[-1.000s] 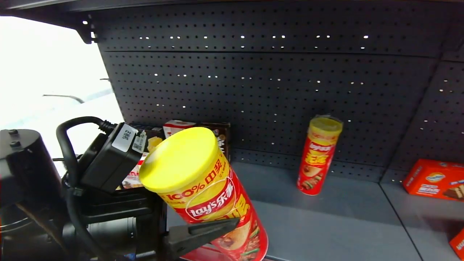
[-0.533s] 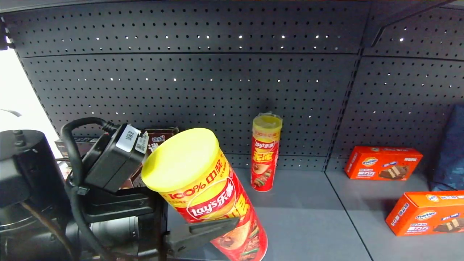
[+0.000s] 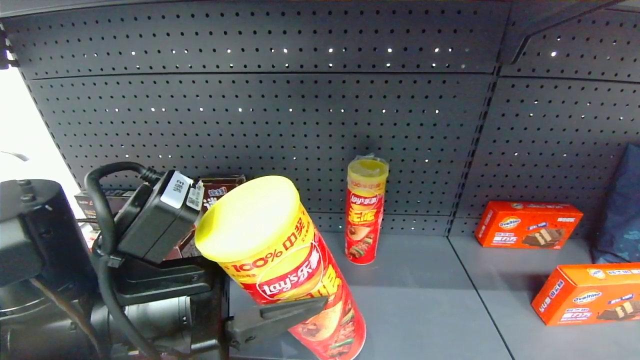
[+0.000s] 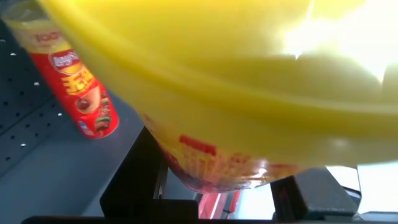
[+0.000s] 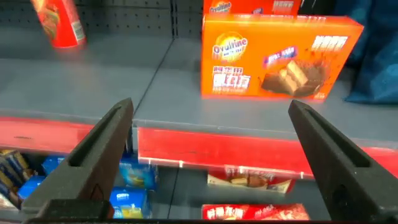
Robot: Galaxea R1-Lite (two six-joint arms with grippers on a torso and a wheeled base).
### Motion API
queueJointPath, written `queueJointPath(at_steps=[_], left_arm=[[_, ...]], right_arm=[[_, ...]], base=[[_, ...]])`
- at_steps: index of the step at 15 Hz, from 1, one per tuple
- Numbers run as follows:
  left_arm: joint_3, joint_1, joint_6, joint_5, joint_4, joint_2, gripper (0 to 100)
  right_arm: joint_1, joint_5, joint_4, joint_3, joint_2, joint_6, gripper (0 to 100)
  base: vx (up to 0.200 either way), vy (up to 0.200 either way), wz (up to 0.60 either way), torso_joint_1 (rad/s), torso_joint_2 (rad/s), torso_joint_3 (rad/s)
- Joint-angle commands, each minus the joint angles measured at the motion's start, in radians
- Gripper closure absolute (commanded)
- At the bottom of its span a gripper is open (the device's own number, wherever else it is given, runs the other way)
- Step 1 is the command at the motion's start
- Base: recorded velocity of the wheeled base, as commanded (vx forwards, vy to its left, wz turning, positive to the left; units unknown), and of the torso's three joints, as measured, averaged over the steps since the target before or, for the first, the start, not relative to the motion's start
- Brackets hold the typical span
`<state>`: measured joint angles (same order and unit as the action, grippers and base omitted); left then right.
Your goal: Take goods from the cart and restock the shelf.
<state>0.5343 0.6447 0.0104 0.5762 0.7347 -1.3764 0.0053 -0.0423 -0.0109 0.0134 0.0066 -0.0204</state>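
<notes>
Now, the head view's swing over, the left gripper [image 3: 300, 312] stays clamped on its tilted chip can [image 3: 270, 235] — shelf [image 3: 425, 310] ahead, placement pending; right gripper [image 5: 211, 149] gapes empty.

left tool [image 3: 295, 310]: low on the left side, clamped on tilted chip can [image 3: 270, 240] | right tool [image 5: 211, 109]: jaws spread wide apart

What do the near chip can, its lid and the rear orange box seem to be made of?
Near chip can: probably a cardboard tube, glossy printed wrap. Lid: apparently plastic, smooth yellow, moulded rim. Rear orange box: thin printed card, sharp folded edges.
</notes>
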Motion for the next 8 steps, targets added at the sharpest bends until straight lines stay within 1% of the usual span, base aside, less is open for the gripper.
queueJointPath(at_steps=[1,2,3,4,5,6,7,8], left_arm=[[0.012,-0.013,-0.001,-0.002,0.0,-0.003,100],[0.001,-0.011,0.008,-0.004,-0.001,-0.01,100],[0.003,-0.019,0.025,-0.006,-0.006,-0.012,100],[0.003,-0.026,0.028,-0.007,-0.009,-0.013,100],[-0.002,-0.045,0.029,-0.007,-0.009,-0.013,100],[-0.005,-0.056,0.028,-0.006,-0.011,-0.013,100],[-0.005,-0.06,0.028,-0.006,-0.011,-0.012,100],[-0.007,-0.062,0.028,-0.006,-0.011,-0.012,100]], right_arm=[[0.012,-0.016,-0.004,0.381,0.362,0.027,0],[0.03,-0.105,-0.006,0.388,0.38,0.062,0],[0.059,-0.177,-0.006,0.393,0.4,0.02,0],[0.079,-0.177,0.0,0.415,0.47,-0.032,0],[0.084,-0.186,-0.011,0.481,0.552,-0.07,0],[0.107,-0.208,-0.009,0.513,0.624,-0.081,0],[0.159,-0.234,-0.003,0.527,0.681,-0.108,0],[0.239,-0.235,-0.003,0.55,0.759,-0.131,0]], base=[[0.0,0.0,0.0,0.0,0.0,0.0],[0.0,0.0,0.0,0.0,0.0,0.0],[0.0,0.0,0.0,0.0,0.0,0.0],[0.0,0.0,0.0,0.0,0.0,0.0],[0.0,0.0,0.0,0.0,0.0,0.0],[0.0,0.0,0.0,0.0,0.0,0.0],[0.0,0.0,0.0,0.0,0.0,0.0],[0.0,0.0,0.0,0.0,0.0,0.0]])
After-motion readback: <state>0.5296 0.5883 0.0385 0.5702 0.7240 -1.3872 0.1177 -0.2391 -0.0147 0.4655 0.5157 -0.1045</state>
